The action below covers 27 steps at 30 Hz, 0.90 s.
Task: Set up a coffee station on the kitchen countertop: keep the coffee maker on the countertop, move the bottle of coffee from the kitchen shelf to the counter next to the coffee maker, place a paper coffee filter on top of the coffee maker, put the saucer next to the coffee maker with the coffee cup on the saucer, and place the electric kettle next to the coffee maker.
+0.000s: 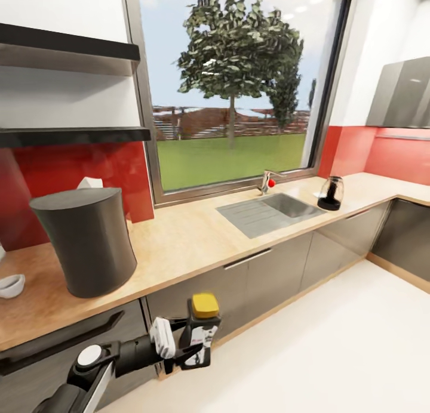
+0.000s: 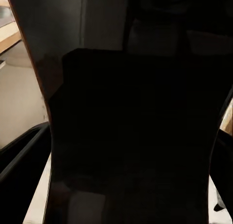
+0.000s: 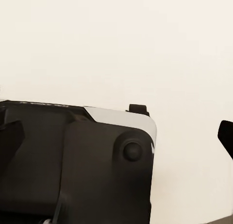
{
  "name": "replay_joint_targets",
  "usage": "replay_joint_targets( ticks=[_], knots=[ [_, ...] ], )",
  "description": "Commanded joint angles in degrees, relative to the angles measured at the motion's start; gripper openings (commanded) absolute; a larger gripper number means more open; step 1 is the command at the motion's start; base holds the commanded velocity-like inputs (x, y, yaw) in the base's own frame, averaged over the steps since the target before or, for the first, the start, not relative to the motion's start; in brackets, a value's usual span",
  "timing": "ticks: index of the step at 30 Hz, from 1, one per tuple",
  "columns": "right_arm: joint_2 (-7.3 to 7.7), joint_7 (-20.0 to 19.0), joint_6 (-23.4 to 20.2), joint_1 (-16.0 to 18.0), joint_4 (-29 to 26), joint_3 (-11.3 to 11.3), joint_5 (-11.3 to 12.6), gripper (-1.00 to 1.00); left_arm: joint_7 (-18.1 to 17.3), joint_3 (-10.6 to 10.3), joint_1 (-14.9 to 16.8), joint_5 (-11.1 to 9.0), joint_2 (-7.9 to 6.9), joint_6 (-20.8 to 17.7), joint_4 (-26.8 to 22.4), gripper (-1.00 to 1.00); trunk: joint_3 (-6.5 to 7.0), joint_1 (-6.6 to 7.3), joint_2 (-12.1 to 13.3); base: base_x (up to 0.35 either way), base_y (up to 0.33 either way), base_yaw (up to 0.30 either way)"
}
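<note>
The left gripper (image 1: pixel 194 347) is clenched on the bottle of coffee (image 1: pixel 202 335), a small dark waisted jar with a glossy yellow-gold lid and a black-and-white label. It hangs upright in front of the grey cabinet doors (image 1: pixel 269 281), below the front edge of the countertop (image 1: pixel 191 240), over the pale smooth floor (image 1: pixel 334 341). In the left wrist view the jar's dark curved glass (image 2: pixel 131 136) sits right up against the camera, with black fingers (image 2: pixel 19 156) at its sides.

The coffee maker (image 1: pixel 86 246) stands on the tan wood-look worktop at the left: a large matte dark-grey drum, slightly pinched at the middle, flat on top. A pale folded paper filter (image 1: pixel 89 183) peeks up behind it against the glossy red wall panel. A small white cup (image 1: pixel 11 284) sits beside the drum, at the left edge of the head view. Between drum and steel sink (image 1: pixel 269 213) lies a long bare stretch of wood. The glass kettle (image 1: pixel 331 193), rounded with black handle and lid, stands just past the sink, well apart from the drum. Two thin black shelves (image 1: pixel 71 135) jut out above the drum.

For the right gripper, whether clenched or released I cannot tell; the right wrist view shows a black rounded housing (image 3: pixel 97 166) against the cream floor
</note>
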<state>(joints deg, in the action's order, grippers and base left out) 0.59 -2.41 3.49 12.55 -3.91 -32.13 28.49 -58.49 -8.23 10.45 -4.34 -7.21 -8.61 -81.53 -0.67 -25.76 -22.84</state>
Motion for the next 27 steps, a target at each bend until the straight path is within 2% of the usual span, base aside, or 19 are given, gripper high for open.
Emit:
replay_joint_targets(
  ticks=[1, 3, 6, 15, 18, 20, 27],
  knots=[
    [0.02, -0.2, 0.2, 0.0, 0.0, -0.4, 0.6, 1.00, -1.7, 0.2, -0.1, -0.5, -0.02, -0.6, 0.0, -1.00, -0.07, -0.03, -0.1, 0.000, 0.000, 0.277],
    [0.02, -0.2, 0.2, 0.0, 0.0, -0.4, 0.6, 1.00, -4.2, 0.6, -0.2, -0.4, -0.05, -0.8, 0.1, -1.00, -0.07, -0.03, -0.1, 0.000, 0.000, 0.277],
    [0.02, -0.2, 0.2, 0.0, 0.0, -0.4, 0.6, 1.00, -4.7, 0.7, -0.2, -0.5, -0.02, -0.9, 0.1, -1.00, -0.07, -0.03, -0.1, 0.000, 0.000, 0.277],
    [0.02, -0.2, 0.2, 0.0, 0.0, -0.4, 0.6, 1.00, -5.3, 0.8, -0.3, -1.0, 0.00, -1.2, 0.0, -1.00, -0.07, -0.03, -0.1, 0.000, 0.000, 0.277],
    [0.02, -0.2, 0.2, 0.0, 0.0, -0.4, 0.6, 1.00, -5.3, 1.7, -0.3, -1.2, 0.00, -1.2, 0.0, -1.00, -0.07, -0.03, -0.1, 0.000, 0.000, 0.277],
    [-0.02, -0.2, 0.1, 0.0, 0.0, -0.4, 0.7, 1.00, -5.4, 3.1, -0.3, -1.3, 0.00, -1.2, 0.0, -1.00, -0.07, -0.03, -0.1, 0.000, 0.000, 0.277],
    [-0.06, -0.2, 0.1, 0.0, 0.0, -0.4, 0.7, 1.00, -5.4, 3.5, -0.3, -1.3, 0.00, -1.2, 0.0, -1.00, -0.07, -0.03, -0.1, 0.000, 0.000, 0.277]
  ],
)
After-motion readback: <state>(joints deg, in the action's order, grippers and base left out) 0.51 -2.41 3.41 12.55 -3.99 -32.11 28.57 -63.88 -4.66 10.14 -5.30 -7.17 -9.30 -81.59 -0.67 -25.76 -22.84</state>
